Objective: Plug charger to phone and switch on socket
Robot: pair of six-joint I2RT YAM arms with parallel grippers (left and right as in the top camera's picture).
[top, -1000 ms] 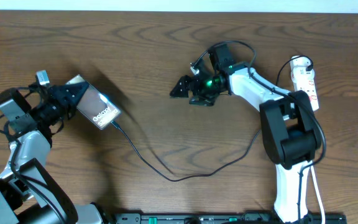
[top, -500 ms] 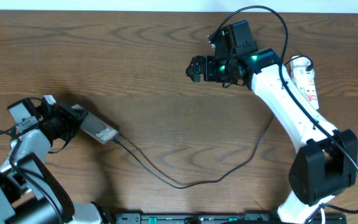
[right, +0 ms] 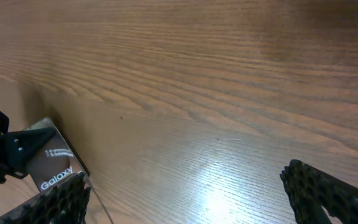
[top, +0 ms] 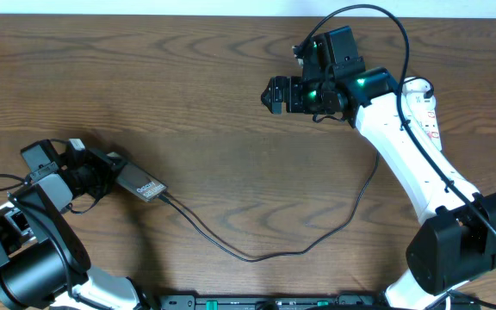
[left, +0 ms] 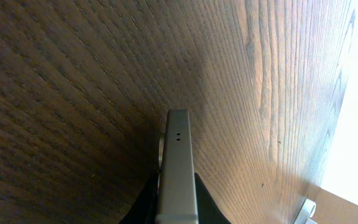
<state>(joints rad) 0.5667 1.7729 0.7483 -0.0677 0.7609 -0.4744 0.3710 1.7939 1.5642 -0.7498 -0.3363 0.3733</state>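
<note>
The phone (top: 145, 184), a flat dark rectangular smartphone with silver-grey edges, sat at the near left of the brown wood-grain table (top: 188, 86). It was tilted up on one long side and clamped between the closed fingers of the left gripper (top: 110, 170). From overhead its white lettering was too blurred to read, but in the right wrist view the word "Galaxy" stood clear on the dark face. The left wrist view showed the phone only edge-on, as a smooth matt grey strip with two tiny holes near its far end. Its lower part was cut off by the frame, and a black finger (left: 143, 208) pressed against each side. A small pale thing in that view's near right corner was cut off too far to name.

The charger (top: 248, 256), a long thin black cable, met the phone's right end and ran in a slack curve across the near middle of the table until the right arm hid it. Its slim plug tip was too small to tell whether it sat fully in the port.

The socket (top: 427, 114), a small white elongated power strip with red marks, lay at the far right, partly hidden behind the white right arm (top: 403, 155); its marks could not be read. The right gripper (top: 271, 93) hung over the far middle of the table, well apart from the phone. Its ribbed black fingers (right: 328, 186) were spread wide with nothing between them.
</note>
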